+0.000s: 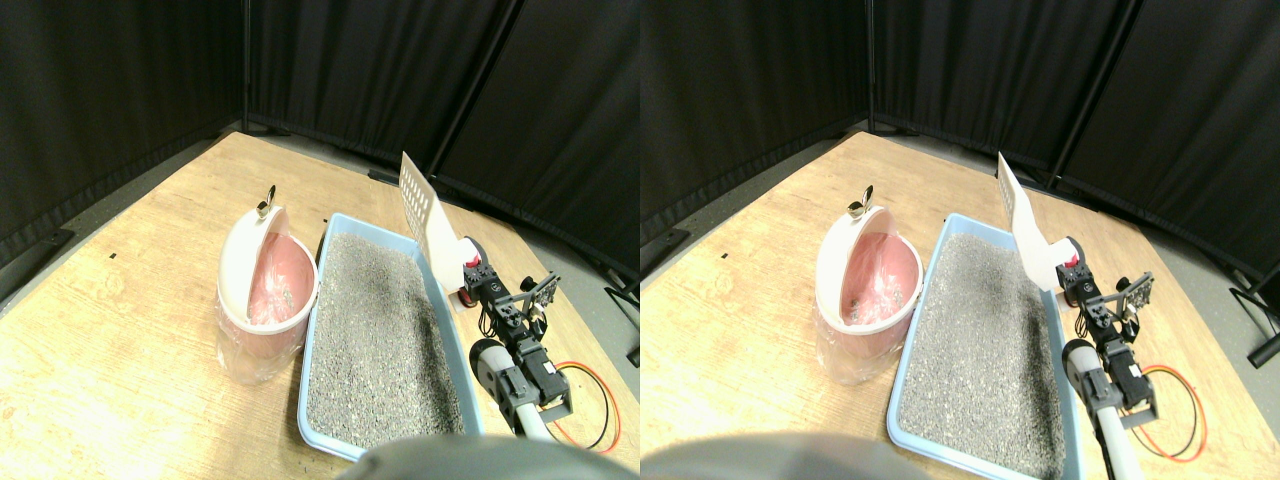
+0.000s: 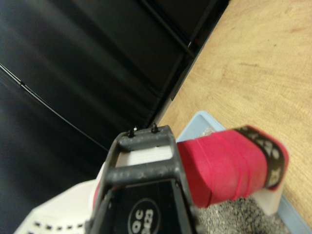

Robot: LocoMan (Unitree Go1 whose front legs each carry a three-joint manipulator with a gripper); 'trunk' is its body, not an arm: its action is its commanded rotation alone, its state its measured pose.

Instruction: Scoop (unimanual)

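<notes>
The right claw (image 1: 468, 272) sits just past the right rim of the blue litter tray (image 1: 318, 300), with the white slotted scoop (image 1: 420, 205) rising from it, blade tipped up and away toward the black curtains. The scoop's red-wrapped handle (image 2: 226, 165) lies hard against the dark jaw frame in the wrist view, and it looks clamped there, though the jaw gap itself is hidden, so whether the claw is truly closed on it I cannot tell. The relation that matters: the grey litter (image 1: 380, 330) lies below and to the left of the claw, the tray's long axis running from near the robot out toward the curtains, so the blade would have to swing down and leftward to bite. Beyond the tray, further left of the claw, stands the pink bin (image 1: 262, 295) with its white lid (image 1: 245, 255) tipped open. The floor is wooden boards. Nothing to scoop is distinguishable in the litter; the scoop's blade shows only partly in the wrist view.
</notes>
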